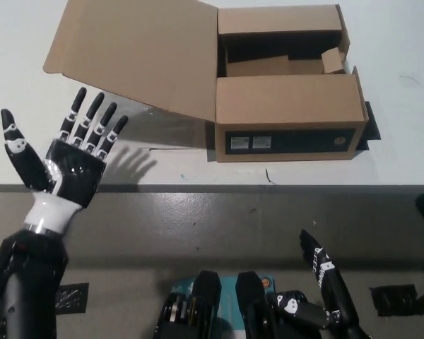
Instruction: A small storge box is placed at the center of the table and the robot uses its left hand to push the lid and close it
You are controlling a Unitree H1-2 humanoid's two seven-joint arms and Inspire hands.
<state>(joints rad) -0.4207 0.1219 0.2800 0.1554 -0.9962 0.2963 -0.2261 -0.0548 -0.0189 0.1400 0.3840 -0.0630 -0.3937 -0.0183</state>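
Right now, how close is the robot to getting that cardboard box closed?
Hardly started. The box sits on the table with its big lid folded out flat to the left, so the box is still open. The left hand is open, raised over the table's near edge just below the lid, not touching it. The right hand rests low by the body. Pushing the lid over is all left.

We counted one cardboard box (288,106) on one desk (28,99), with one big lid (138,53) swung open to its left (a smaller flap covered the near half). Two labels (251,143) sat on its front face. Two robot hands showed: left (67,159), right (325,279).
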